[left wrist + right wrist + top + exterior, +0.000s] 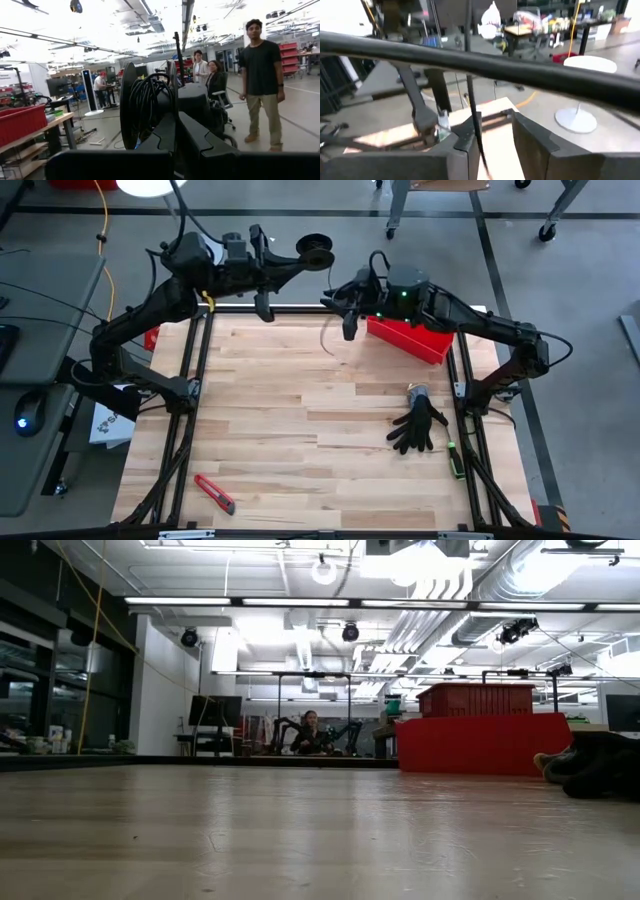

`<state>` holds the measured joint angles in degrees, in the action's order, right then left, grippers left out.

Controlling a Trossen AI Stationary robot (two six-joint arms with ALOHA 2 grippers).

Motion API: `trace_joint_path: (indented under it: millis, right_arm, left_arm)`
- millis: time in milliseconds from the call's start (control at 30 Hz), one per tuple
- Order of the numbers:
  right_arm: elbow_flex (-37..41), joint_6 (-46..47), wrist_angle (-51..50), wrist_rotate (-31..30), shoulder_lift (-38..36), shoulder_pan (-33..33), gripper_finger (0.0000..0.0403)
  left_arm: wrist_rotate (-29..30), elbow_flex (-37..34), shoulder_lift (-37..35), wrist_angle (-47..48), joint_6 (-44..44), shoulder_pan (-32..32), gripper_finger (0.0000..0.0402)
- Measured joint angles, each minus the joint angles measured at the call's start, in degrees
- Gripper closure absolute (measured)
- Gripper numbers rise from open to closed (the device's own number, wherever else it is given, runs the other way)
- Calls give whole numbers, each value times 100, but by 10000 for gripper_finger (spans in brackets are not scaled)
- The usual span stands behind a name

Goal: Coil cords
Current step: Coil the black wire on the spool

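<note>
The left gripper [300,260] holds the spool [315,251] beyond the tabletop's [300,430] far edge, fingers clamped on it. The right gripper [345,315] hangs nearby, its 2 fingers [535,135] apart around the cord [472,112]. Winding seems underway; next it likely needs to pinch and guide the cord.

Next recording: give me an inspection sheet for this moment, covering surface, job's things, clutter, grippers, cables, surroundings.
Surface: wooden table, bare in the middle.
Job's things: black spool held up past the far edge; thin cord hangs toward the table.
Clutter: red bin, black glove, red cutter.
Grippers: left gripper shut on the spool; right gripper, jaws around the cord, partly apart.
Cables: yellow cable on the floor.
Surroundings: people standing beyond.
</note>
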<state>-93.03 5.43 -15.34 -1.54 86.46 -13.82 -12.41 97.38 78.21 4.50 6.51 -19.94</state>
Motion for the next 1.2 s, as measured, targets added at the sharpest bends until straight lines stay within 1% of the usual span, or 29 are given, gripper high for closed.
trace_joint_path:
  millis: [100,200,267,333,467,567,633,733,833,933,1067,1200]
  right_arm:
    - [2,93,-263,1,0,77,304]
    - [2,208,-500,2,0,163,304]
    - [2,123,-616,2,0,224,304]
    - [2,-22,-753,-106,0,288,304]
    - [4,-149,-777,-557,0,434,304]
    - [4,-335,-773,-588,-2,488,304]
    - [4,-274,-775,-586,-2,499,304]
    - [4,-278,-777,-578,-4,537,304]
    - [9,-285,-832,-573,-4,537,304]
    - [11,-351,-1013,-572,-4,537,304]
    - [13,-439,-922,-551,6,497,304]
    - [15,-407,-654,-375,14,443,304]
  left_arm:
    - [-185,0,-6,35,-221,-8,401]
    - [-632,0,-6,180,-478,-80,402]
    - [-782,0,-27,340,-582,-163,402]
    - [-850,0,-58,459,-642,-265,401]
    - [-869,0,-133,466,-691,-427,401]
    - [-917,0,-148,470,-739,-511,401]
    - [-961,-21,-144,460,-760,-522,401]
    - [-989,-335,-157,139,-844,-518,401]
    - [-1217,-819,-130,-694,-1316,-518,401]
    - [-1236,-1062,-126,-1316,-1769,-516,401]
    - [-1057,-1062,-157,-1363,-1665,-514,401]
    - [-776,-1062,-135,-1326,-1758,-411,401]
